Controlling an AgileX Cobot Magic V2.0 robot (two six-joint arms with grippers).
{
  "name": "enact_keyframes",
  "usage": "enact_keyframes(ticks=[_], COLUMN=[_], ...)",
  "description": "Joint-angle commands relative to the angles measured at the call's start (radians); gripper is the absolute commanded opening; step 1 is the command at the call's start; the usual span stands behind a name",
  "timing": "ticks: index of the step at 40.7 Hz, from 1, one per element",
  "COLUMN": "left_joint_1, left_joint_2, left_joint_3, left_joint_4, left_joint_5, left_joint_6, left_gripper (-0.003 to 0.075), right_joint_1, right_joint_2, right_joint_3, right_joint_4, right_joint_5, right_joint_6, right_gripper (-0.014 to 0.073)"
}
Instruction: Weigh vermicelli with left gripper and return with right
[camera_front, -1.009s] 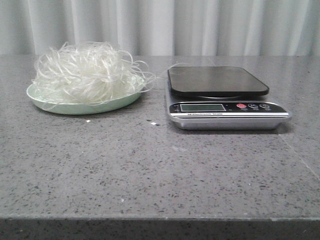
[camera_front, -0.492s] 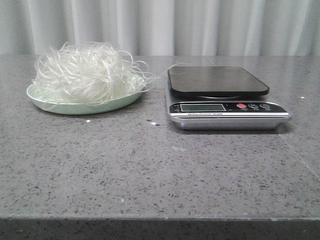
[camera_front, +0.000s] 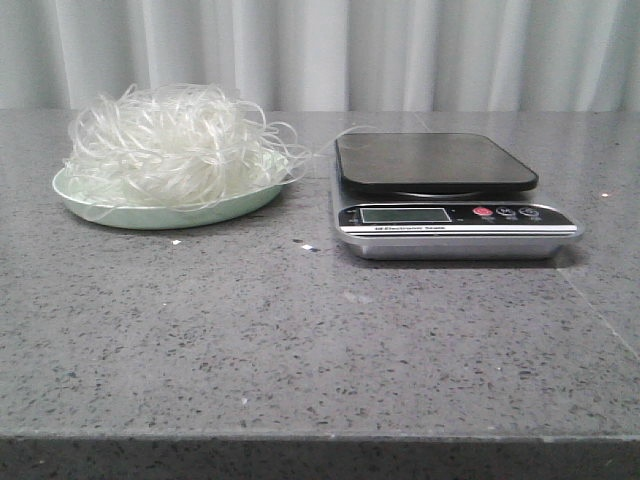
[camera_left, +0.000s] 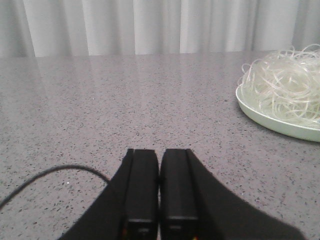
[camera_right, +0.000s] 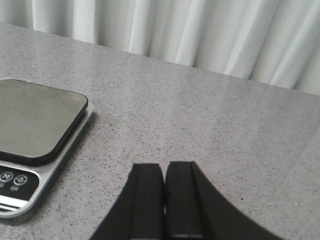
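1. The vermicelli sits in the upper left of the front view, a loose white heap piled on the pale green plate. A few stray strands reach over the rim toward the scale.
2. The scale stands just beside the plate, in the upper right of the frame. Its dark platform is bare and its display shows no reading I can make out.
3. A few small white crumbs lie on the grey table in front of the plate and scale.
4. My left gripper has its fingers pressed together with nothing between them. It is low over the table, with the plate at the right edge of its view and well apart from it.
5. My right gripper is likewise closed on nothing, with the scale at the left of its view.
6. Progress, as I judge it: nothing is done yet. I have not lifted the noodles, so the weighing with my left and the return with my right are both left.
7. Against the frames from a second and half a second ago, the front view is unchanged: heap, plate, scale and crumbs lie the same.
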Motion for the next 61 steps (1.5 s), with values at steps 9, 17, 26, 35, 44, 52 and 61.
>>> enact_keyframes(ticks=[9,17,26,35,44,52,61], left_joint_1=[-0.007,-0.007,-0.007,-0.007,-0.007,-0.007,-0.007], left_joint_2=[-0.021,-0.021,-0.021,-0.021,-0.019,-0.019,-0.019], left_joint_3=[0.008,0.008,0.008,0.008,0.008,0.008,0.008], left_joint_4=[-0.009,-0.009,-0.009,-0.009,-0.009,-0.009,-0.009], left_joint_5=[-0.075,-0.075,-0.075,-0.075,-0.075,-0.075,-0.075], left_joint_6=[-0.011,-0.011,-0.011,-0.011,-0.011,-0.011,-0.011], left_gripper=[0.0137,0.0137,0.0137,0.0137,0.0137,0.0137,0.0137], right_joint_1=[0.000,0.032,0.069,-0.012,-0.117,-0.117,-0.093], right_joint_2=[0.005,0.002,-0.092,-0.335,-0.412,-0.412,-0.412], right_joint_3=[-0.023,0.073,0.188,0.268,0.326,0.326,0.326], right_joint_4=[-0.240,-0.259,-0.253,-0.211,-0.180,-0.178,-0.182], right_joint_5=[-0.102,-0.219,-0.228,-0.188,-0.157,-0.149,-0.142], right_joint_6=[0.427,0.486,0.486,0.485,0.483,0.432,0.419], right_gripper=[0.0150,0.0150,0.0150,0.0150,0.0150,0.0150,0.0150])
